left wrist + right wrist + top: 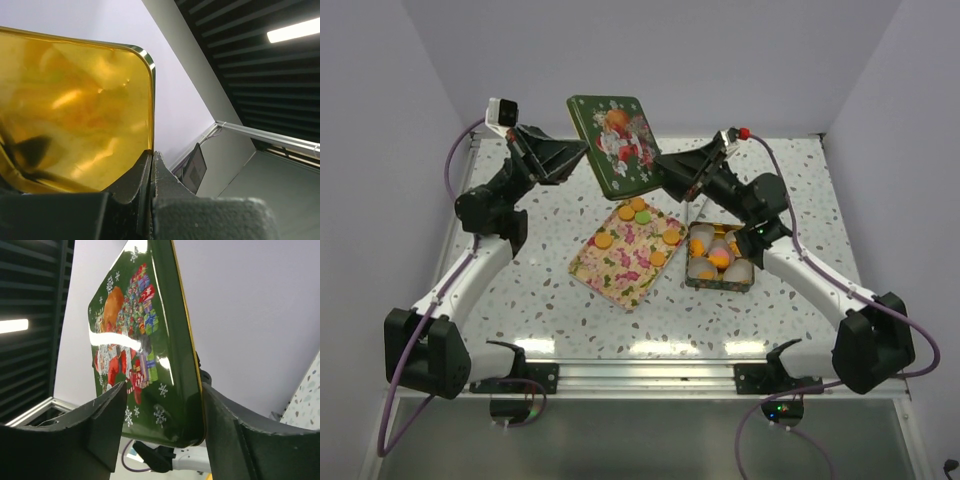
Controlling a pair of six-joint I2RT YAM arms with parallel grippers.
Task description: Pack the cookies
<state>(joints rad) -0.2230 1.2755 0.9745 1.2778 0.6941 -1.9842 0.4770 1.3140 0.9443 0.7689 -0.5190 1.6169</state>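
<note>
Several orange cookies and one green cookie [640,212] lie on a floral patterned sheet [620,265] at the table's middle. More orange cookies [720,257] sit in white paper cups inside a green tin base [720,284] to its right. A green Christmas tin lid [617,145] is held tilted in the air at the back. My left gripper [575,160] is shut on the lid's edge; the left wrist view shows its fingers [151,155] pinching the rim of the golden inner side [75,110]. My right gripper [164,387] is open, its jaws on either side of the lid's corner [135,340].
White paper cups [738,270] fill much of the tin base. The speckled table [540,290] is walled by white panels on the left, back and right. A metal rail [640,375] runs along the near edge between the arm bases.
</note>
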